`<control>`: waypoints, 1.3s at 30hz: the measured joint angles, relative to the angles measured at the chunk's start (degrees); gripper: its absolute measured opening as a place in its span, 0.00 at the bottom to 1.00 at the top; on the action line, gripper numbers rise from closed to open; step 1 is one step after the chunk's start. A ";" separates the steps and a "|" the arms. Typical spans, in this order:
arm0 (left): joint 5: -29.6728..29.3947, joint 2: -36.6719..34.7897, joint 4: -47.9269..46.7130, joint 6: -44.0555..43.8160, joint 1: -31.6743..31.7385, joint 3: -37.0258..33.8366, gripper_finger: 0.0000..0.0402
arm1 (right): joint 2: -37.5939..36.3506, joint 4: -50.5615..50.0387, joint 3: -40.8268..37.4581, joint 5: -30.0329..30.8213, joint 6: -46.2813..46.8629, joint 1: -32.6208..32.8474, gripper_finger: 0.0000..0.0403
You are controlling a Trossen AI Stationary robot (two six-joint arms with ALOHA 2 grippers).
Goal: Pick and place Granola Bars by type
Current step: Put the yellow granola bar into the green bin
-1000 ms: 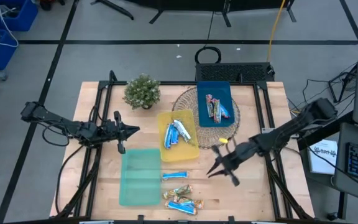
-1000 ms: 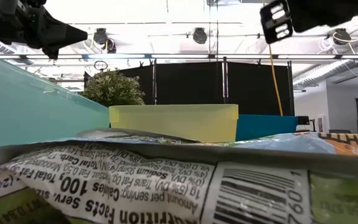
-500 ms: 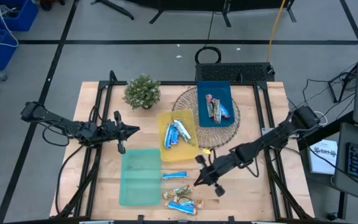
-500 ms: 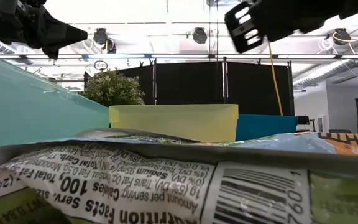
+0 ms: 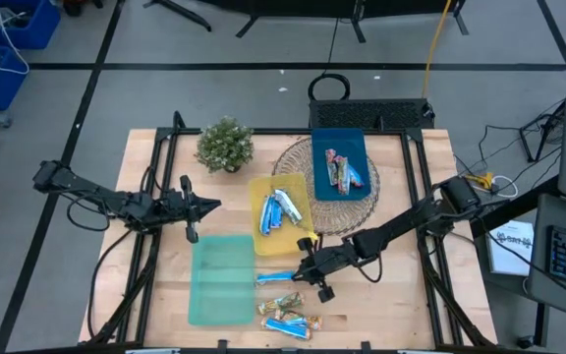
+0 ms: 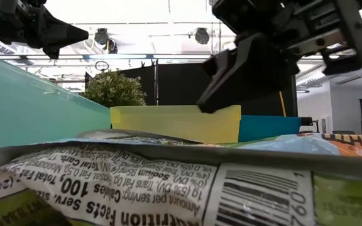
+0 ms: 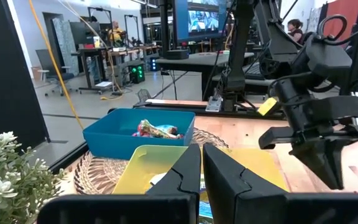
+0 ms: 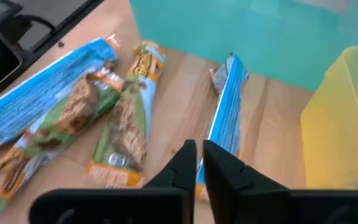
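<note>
Several granola bars lie loose near the table's near edge: a blue-and-white one (image 5: 276, 278) (image 8: 226, 115), a gold-brown one (image 5: 283, 302) (image 8: 129, 121) and more by the edge (image 5: 291, 324). One wrapper (image 6: 137, 182) fills the low view. More bars lie in the yellow tray (image 5: 281, 214) and in the blue tray (image 5: 340, 165). My right gripper (image 5: 305, 267) (image 8: 199, 155) hangs shut just above the right end of the blue-and-white bar, touching nothing. My left gripper (image 5: 214, 205) (image 7: 202, 165) waits shut in the air, left of the yellow tray.
A green tray (image 5: 221, 278) lies left of the loose bars. The blue tray rests on a woven mat (image 5: 298, 162), and a potted plant (image 5: 225, 145) stands at the far left. Bare wood (image 5: 391, 295) shows right of the bars.
My right gripper has travelled from the table's right part toward the left and near edge, coming down to the loose bars by the yellow tray's near corner. The bars have stayed where they were.
</note>
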 joint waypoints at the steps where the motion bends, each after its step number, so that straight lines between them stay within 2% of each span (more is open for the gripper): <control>1: 0.00 0.00 0.00 0.00 0.00 0.00 0.06 | 0.21 0.19 0.24 -0.08 -0.41 -0.14 0.09; 10: 0.02 0.00 -0.01 0.00 0.00 0.00 0.06 | 0.66 0.08 0.69 0.12 0.00 -0.32 0.42; 15: 0.02 0.00 0.03 0.00 0.00 0.00 0.06 | 2.86 1.01 0.69 0.29 1.15 -0.84 0.50; 24: 0.02 0.00 0.06 0.00 0.00 0.00 0.06 | 5.14 2.15 0.65 0.93 1.15 -1.34 0.50; 39: 0.02 0.00 0.06 0.00 0.00 0.00 0.06 | 5.18 -0.11 0.63 1.57 1.93 -1.36 0.35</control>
